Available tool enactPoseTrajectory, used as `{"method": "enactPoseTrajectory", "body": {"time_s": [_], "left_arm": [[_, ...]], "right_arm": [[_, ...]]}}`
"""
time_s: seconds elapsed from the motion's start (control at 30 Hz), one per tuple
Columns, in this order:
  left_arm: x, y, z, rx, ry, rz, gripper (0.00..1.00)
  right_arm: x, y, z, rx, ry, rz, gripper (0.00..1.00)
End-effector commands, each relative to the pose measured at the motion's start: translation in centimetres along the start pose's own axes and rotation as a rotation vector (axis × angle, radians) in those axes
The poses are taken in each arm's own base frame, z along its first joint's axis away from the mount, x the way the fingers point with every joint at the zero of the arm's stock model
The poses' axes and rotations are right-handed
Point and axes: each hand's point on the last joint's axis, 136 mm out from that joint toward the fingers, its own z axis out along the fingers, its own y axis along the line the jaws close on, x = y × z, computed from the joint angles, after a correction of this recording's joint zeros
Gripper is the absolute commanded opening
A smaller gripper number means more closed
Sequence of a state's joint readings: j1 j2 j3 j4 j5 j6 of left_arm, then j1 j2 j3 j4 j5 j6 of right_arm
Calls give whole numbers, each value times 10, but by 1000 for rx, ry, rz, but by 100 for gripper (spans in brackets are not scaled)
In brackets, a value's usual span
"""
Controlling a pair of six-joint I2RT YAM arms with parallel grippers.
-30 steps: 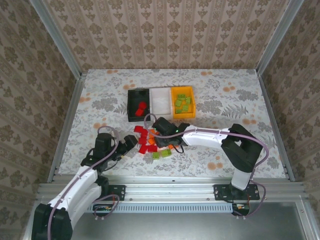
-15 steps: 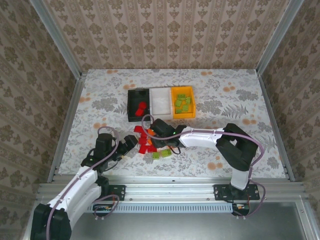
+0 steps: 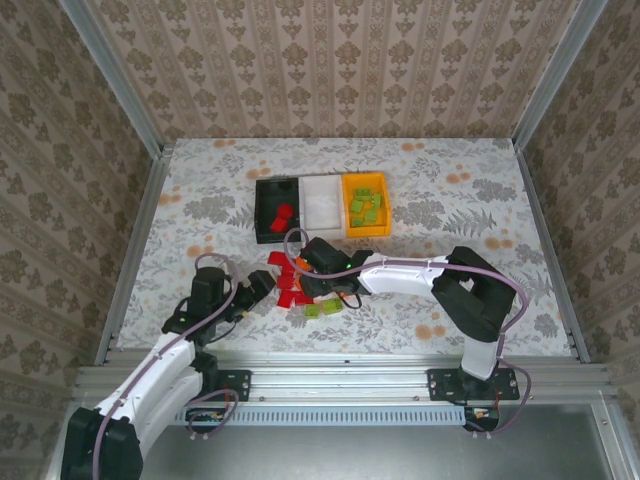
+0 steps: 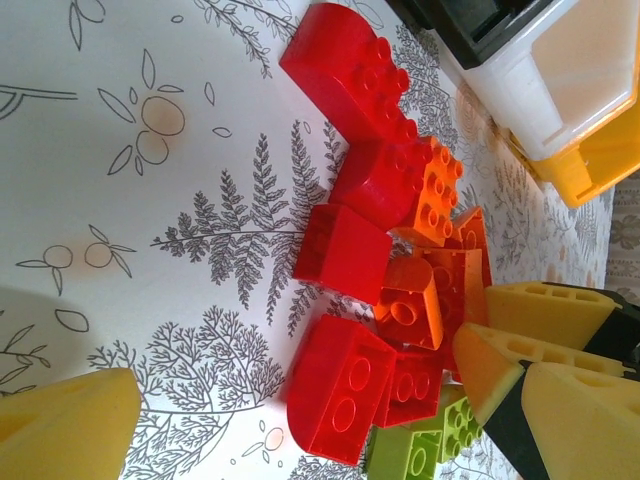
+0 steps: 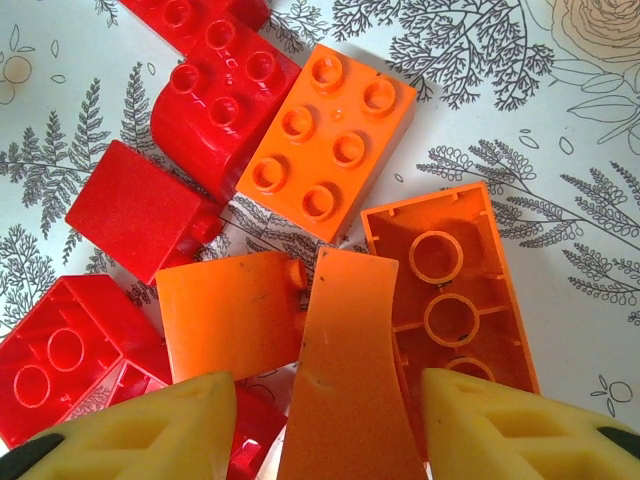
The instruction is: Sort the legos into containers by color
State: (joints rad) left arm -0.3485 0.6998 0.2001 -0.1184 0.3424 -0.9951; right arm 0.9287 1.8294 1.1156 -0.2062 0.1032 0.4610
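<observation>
Top external shows right fingers [image 5: 180, 430] shifted left, apart astride an orange brick [image 5: 345, 370]; left fingers [image 4: 60, 425] wide apart.

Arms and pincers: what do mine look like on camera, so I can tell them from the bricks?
Both the left arm and right arm have white shells with black joints, each trailed by a looping purple cable. The left pincer and right pincer have black bodies; their fingers are pale yellow wedge-shaped pads on black backing.
</observation>
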Motion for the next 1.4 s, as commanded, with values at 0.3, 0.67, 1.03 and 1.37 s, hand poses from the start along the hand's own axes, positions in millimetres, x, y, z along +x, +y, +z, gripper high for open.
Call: {"method": "enactPoseTrajectory", "body": {"time_s": [0.3, 0.67, 1.03, 1.37], "left_arm": [[4, 6, 2, -7, 2, -5, 100], [0, 0, 1, 1, -3, -1, 100], [2, 0, 2, -5, 11, 5, 100], [3, 0, 3, -8, 21, 10, 100]], "right_arm": [[12, -13, 11, 77, 25, -21, 37], [-52, 2, -49, 15, -163, -29, 32], [-154, -50, -45, 12, -266, 82, 31], [-124, -43, -49, -8, -213, 126, 31]]}}
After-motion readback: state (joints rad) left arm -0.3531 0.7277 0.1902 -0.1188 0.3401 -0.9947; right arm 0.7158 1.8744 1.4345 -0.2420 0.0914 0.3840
